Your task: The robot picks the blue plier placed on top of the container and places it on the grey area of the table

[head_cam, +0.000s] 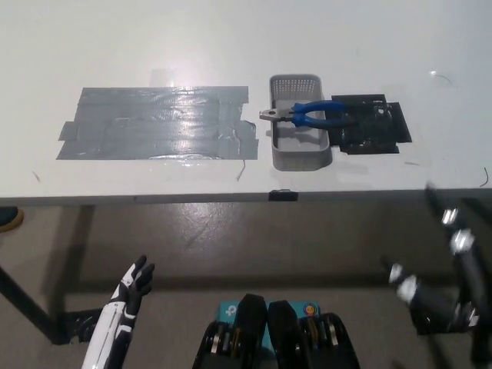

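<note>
The blue plier (307,114) is lying across the top of the grey container (299,123), just right of the frame's centre in the upper half. Its metal jaws are sticking out past the container's left rim, while its blue handles are reaching over the right rim toward a black taped patch (372,127) that is sitting just beside the container on its right. The container itself is a slotted rectangular basket, standing upright on the white surface (231,38).

To the left of the container, the grey area (157,123) made of tape strips is lying flat on the surface, shining under the light, its right edge coming close to the container's left wall.

Both hands are hanging low, below the front edge of the surface and well apart from the plier. The white left hand (131,288) is showing at the lower left of the frame, with its fingers spread apart and holding nothing. The black right hand (450,269) is showing at the lower right, blurred; it is gripping nothing visible, but whether its fingers are apart or closed cannot be told from this view.
</note>
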